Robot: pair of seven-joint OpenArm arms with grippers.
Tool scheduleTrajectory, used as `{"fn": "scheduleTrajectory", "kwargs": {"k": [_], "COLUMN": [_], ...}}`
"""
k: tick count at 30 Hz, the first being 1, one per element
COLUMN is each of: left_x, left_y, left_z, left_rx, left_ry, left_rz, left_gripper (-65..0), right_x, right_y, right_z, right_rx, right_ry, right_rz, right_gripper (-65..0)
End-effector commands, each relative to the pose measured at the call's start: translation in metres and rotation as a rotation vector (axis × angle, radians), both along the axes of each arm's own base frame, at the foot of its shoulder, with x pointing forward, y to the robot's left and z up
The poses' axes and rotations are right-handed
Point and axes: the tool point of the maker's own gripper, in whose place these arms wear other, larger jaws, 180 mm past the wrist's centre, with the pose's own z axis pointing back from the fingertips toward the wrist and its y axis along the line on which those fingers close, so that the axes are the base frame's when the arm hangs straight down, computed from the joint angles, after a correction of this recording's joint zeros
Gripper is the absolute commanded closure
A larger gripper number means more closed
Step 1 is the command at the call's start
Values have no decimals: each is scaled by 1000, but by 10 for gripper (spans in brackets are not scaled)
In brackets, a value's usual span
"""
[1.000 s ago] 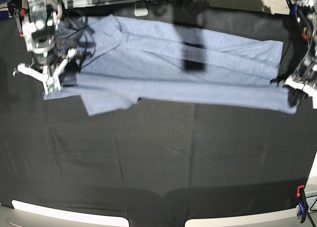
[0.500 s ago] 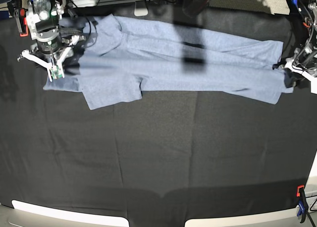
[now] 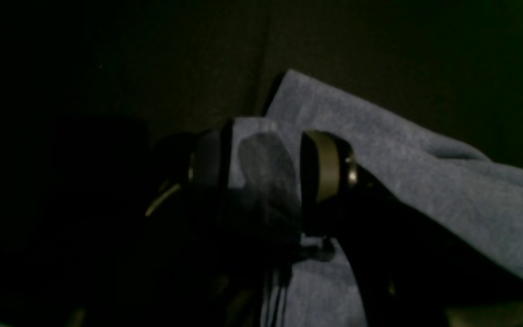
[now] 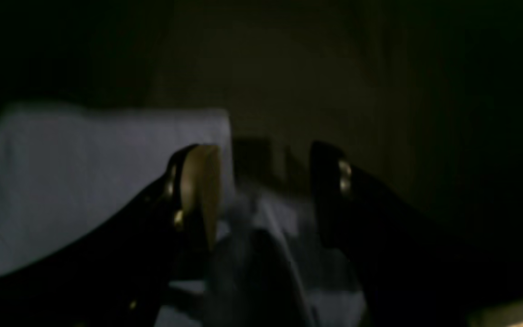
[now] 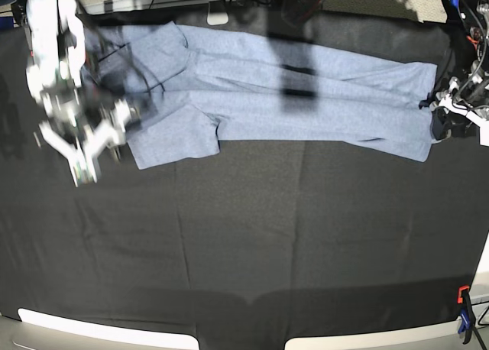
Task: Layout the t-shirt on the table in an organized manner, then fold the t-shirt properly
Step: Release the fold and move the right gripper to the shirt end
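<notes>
One long band of blue-grey cloth, the t-shirt [image 5: 306, 98], lies folded lengthwise across the far part of the table [image 5: 252, 235], running nearly from one side of the base view to the other. A short sleeve flap juts toward the camera near that view's left. The table is covered in dark charcoal fabric with faint crease lines, and the near half of it is bare cloth. An orange-and-blue clamp [image 5: 464, 315] grips the cover at the near right corner. Beyond the far edge, cables and pale floor show, with patches of sunlight falling there.

The right gripper [image 5: 90, 147] is motion-blurred in the base view, just beside the shirt's left end. Its wrist view shows the jaws parted, a gap between the two fingers, with shirt fabric [image 4: 84, 181] lying below and nothing pinched.

The left gripper [image 5: 451, 109] sits at the shirt's right end. Its wrist view shows the jaws spread apart over the shirt's corner [image 3: 425, 181], the cloth lying loose between them.
</notes>
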Motion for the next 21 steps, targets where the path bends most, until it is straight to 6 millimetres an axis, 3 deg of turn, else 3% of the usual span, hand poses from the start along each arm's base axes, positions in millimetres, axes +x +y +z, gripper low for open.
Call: {"fn": "scheduleTrajectory", "kwargs": {"k": [1,12,21], "left_x": [9,9,9], "left_y": [6,6,6], "left_z": [18,18,18], "left_rx": [14,13,14], "left_ry": [-59,-61,-61], "left_rz": [-3,-3,-3], "left_gripper": [-263,-263,-263], "right_x": [11,41,49], "right_y": [-10,0,7], "right_z": [8,-29,-67], "right_rx": [-16,208,195], "right_ry": [-29,120,332], "right_rz": [-19,23,61], "right_gripper": [-308,-308,-307]}}
